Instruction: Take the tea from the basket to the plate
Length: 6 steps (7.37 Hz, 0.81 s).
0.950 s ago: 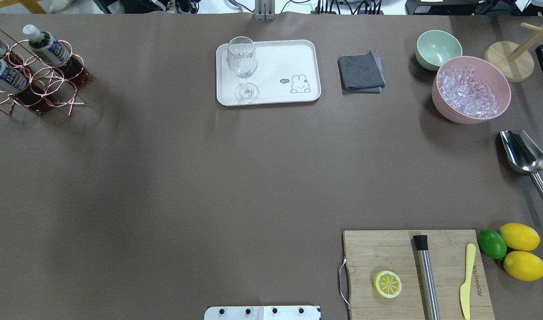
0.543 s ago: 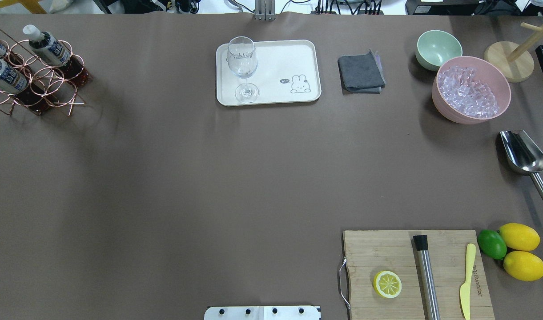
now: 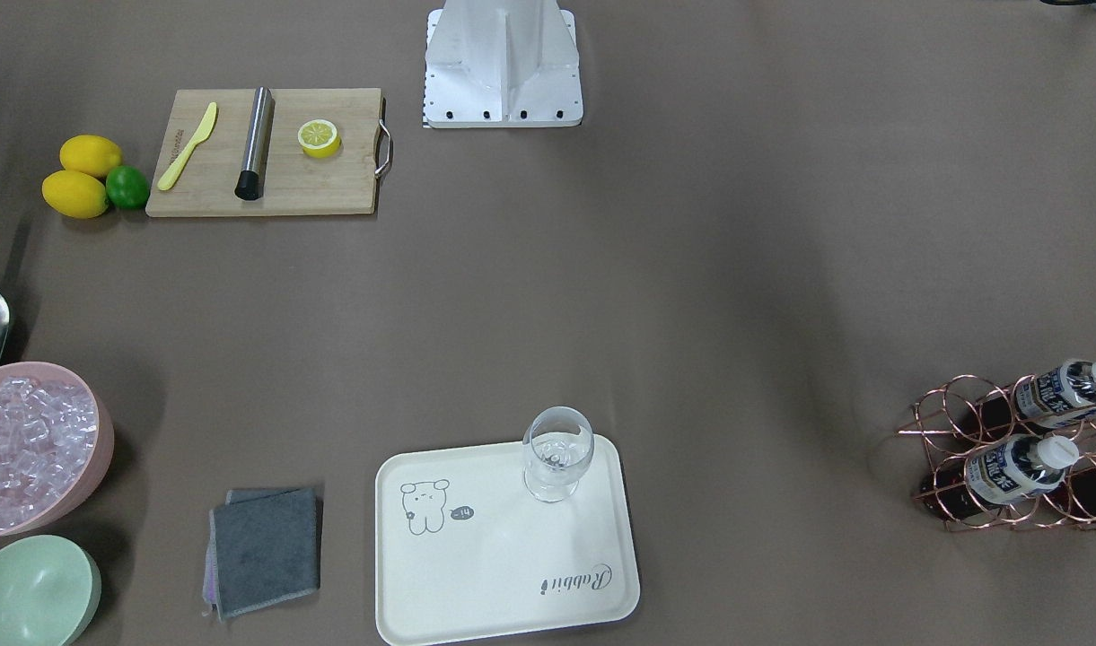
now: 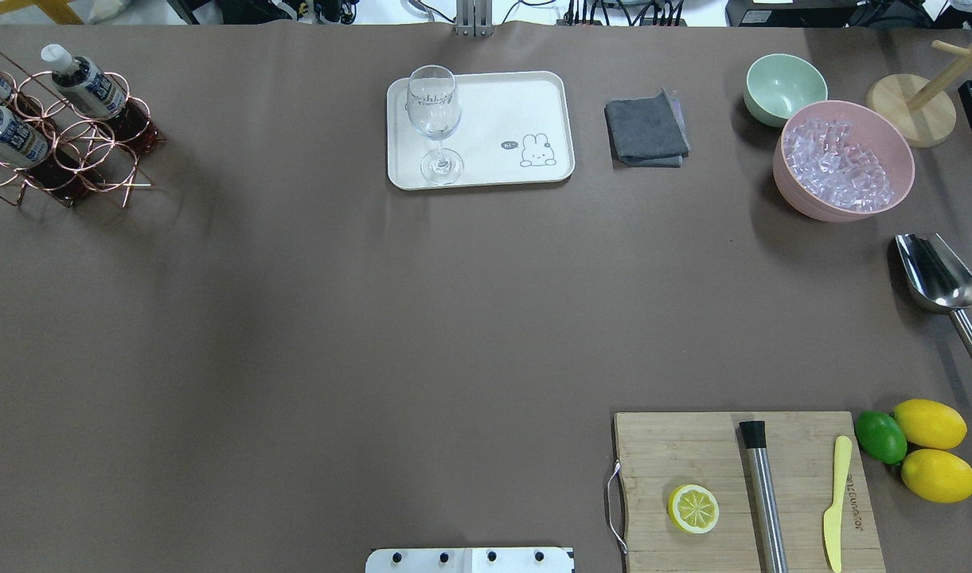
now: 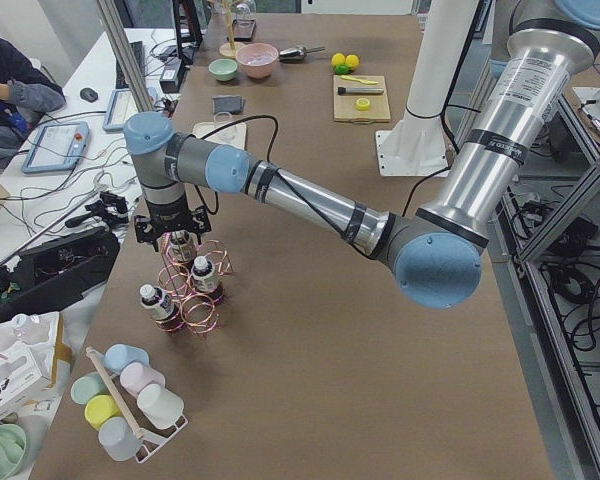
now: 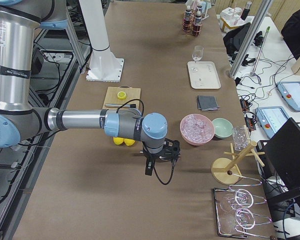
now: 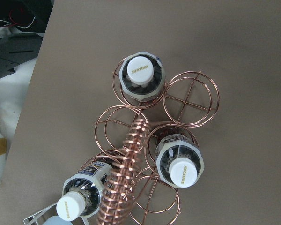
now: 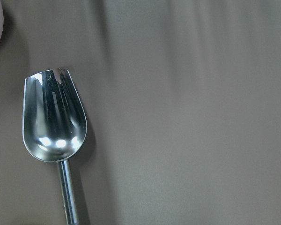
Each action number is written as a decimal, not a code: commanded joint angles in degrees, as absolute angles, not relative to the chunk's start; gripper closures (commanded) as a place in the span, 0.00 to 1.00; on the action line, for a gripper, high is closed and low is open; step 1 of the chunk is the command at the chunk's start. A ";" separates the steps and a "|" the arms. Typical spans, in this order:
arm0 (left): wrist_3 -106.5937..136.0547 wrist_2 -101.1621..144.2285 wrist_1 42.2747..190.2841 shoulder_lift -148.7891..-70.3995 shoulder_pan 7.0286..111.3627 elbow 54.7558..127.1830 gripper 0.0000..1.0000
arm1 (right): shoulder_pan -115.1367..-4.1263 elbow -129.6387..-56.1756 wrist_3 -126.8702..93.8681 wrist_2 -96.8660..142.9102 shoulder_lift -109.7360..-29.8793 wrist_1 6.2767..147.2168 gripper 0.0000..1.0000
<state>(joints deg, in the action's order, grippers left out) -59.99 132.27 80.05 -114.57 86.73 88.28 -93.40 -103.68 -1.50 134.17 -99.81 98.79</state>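
1. Tea (image 7: 142,70): three bottles alike, dark liquid and white caps. All stand cap-up, each in its own ring of the basket (image 7: 192,97). None is on the plate (image 4: 501,103).
2. The basket stands at the table's far left corner, as the robot sees it. Its coiled wire handle crosses over the rings between the bottles in the left wrist view.
3. The plate lies at the middle of the far edge, well apart from the basket. A stemmed glass (image 4: 434,107) stands upright on the plate's corner nearest the robot and the basket.
4. Left gripper (image 5: 177,230): it hangs directly over the basket, well above the bottle caps. It shows only in the left side view. Its fingers are spread and touch no bottle.
5. Right gripper (image 6: 162,152): it hangs near the table's right edge, over a steel scoop (image 8: 54,117) that lies flat on the table. It shows only in the right side view, its fingers spread.
6. Far right corner: pink bowl of ice (image 4: 844,159) touching a mint-green bowl (image 4: 784,87). A folded grey cloth (image 4: 646,127) lies between these bowls and the plate.
7. Near right corner: wooden cutting board (image 4: 692,446) with a half lemon, a steel rod and a yellow knife on it.
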 commanded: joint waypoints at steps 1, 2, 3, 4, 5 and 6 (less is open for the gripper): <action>-60.46 131.76 80.42 -115.84 84.82 87.98 0.02 | -93.60 -103.97 -1.49 134.38 -99.93 98.88 0.00; -60.73 130.70 80.59 -116.54 84.55 87.98 0.02 | -93.69 -103.89 -1.41 134.38 -99.93 98.88 0.00; -60.73 129.48 80.60 -117.33 84.03 87.89 0.02 | -93.69 -103.71 -1.41 134.38 -99.84 98.79 0.00; -60.73 129.64 80.51 -117.68 83.76 86.85 0.02 | -93.69 -103.62 -1.32 134.30 -99.84 98.79 0.00; -60.91 130.07 80.51 -117.86 83.76 86.05 0.02 | -93.69 -103.62 -1.23 134.30 -99.84 98.79 0.00; -64.39 130.17 80.42 -118.04 83.76 84.91 0.02 | -93.69 -103.88 -1.49 134.30 -99.76 98.79 0.00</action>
<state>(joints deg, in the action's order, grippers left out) -60.98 129.94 80.51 -117.64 83.86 86.58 -93.69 -103.67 -1.31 134.32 -99.85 98.79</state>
